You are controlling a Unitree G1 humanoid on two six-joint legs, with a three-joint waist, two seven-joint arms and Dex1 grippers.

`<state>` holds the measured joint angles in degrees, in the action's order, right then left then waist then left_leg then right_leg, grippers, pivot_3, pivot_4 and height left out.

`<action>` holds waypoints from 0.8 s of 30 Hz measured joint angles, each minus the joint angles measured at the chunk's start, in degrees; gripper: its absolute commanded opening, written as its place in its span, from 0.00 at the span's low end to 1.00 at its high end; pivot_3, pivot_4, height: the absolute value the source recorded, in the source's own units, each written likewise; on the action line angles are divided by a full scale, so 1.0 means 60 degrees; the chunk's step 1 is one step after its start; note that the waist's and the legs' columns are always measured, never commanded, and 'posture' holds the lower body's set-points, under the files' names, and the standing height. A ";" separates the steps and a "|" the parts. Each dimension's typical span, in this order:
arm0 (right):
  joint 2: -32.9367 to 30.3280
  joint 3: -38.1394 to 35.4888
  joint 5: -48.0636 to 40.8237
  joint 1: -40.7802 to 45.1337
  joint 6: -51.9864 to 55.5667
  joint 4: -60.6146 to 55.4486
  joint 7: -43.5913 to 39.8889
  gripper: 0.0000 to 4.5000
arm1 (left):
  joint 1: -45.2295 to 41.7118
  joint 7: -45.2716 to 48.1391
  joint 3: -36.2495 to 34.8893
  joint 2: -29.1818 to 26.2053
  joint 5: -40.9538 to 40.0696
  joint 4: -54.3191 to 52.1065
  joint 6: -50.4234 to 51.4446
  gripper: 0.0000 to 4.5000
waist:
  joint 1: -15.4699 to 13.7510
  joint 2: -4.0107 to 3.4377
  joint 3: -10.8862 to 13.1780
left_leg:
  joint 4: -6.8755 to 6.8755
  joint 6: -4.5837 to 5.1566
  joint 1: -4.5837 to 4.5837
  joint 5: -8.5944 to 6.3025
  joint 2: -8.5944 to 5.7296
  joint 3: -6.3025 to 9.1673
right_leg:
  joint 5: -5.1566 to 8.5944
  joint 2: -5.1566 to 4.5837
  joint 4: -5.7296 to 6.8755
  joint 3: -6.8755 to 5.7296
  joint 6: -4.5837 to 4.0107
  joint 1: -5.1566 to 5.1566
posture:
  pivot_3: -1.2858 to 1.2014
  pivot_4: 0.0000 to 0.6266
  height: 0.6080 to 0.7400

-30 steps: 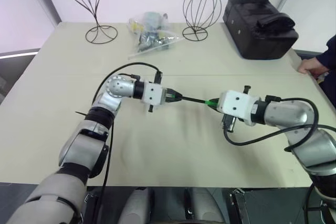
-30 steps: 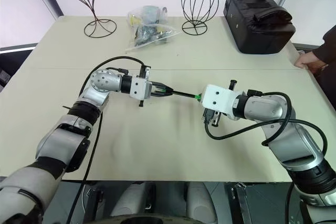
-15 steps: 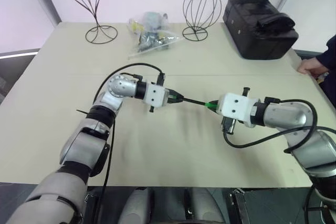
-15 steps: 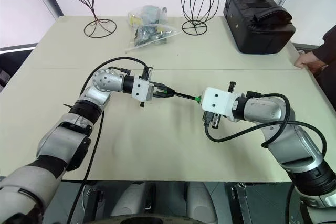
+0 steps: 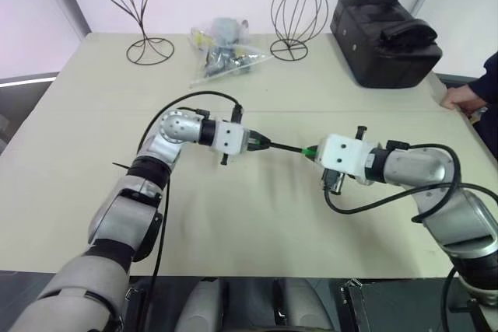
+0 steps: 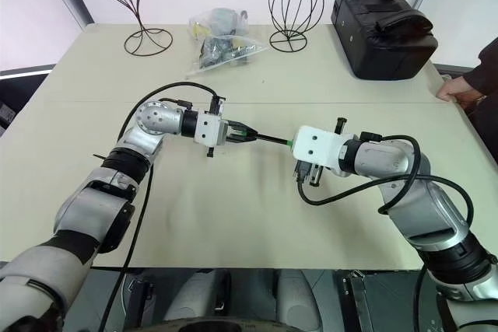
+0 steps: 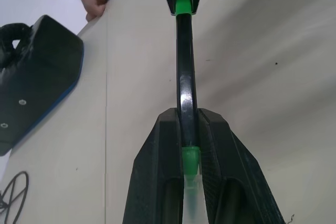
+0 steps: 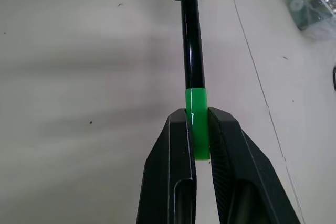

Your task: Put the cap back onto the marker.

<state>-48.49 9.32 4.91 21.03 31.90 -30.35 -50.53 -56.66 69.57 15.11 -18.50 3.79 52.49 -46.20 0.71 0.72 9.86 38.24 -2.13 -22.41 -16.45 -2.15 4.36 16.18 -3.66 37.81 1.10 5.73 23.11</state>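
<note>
Holding the marker (image 7: pixel 185 77) tight above the table (image 5: pixel 257 215), the left gripper (image 7: pixel 190 153) faces the right gripper (image 8: pixel 198 140), which pinches the cap (image 8: pixel 197 109) on the marker's end

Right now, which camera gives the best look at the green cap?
The right wrist view: the cap is large there, pinched in the right pincer and seated on the marker. The left wrist view shows it far off at the marker's end; both eye views show a green speck.
</note>
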 measured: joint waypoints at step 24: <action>-0.0358 -0.0151 0.0065 -0.0372 -0.0428 0.0042 -0.0187 0.63 | 0.0007 0.0038 -0.0016 0.0092 -0.0171 -0.0552 -0.0087 0.00 | 0.0010 0.0000 0.0000 | 0.0000 0.0000 0.0000 0.0000 0.0001 0.0000 | 0.0000 0.0001 0.0003 0.0001 0.0000 0.0001 | 0.52 0.24 1.00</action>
<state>-50.63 8.41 5.30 18.80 29.33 -30.10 -51.65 -56.61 69.80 15.01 -17.95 2.77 49.17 -46.72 0.78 0.72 9.86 38.24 -2.13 -22.41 -16.45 -2.15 4.36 16.18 -3.65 37.83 1.10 5.73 23.11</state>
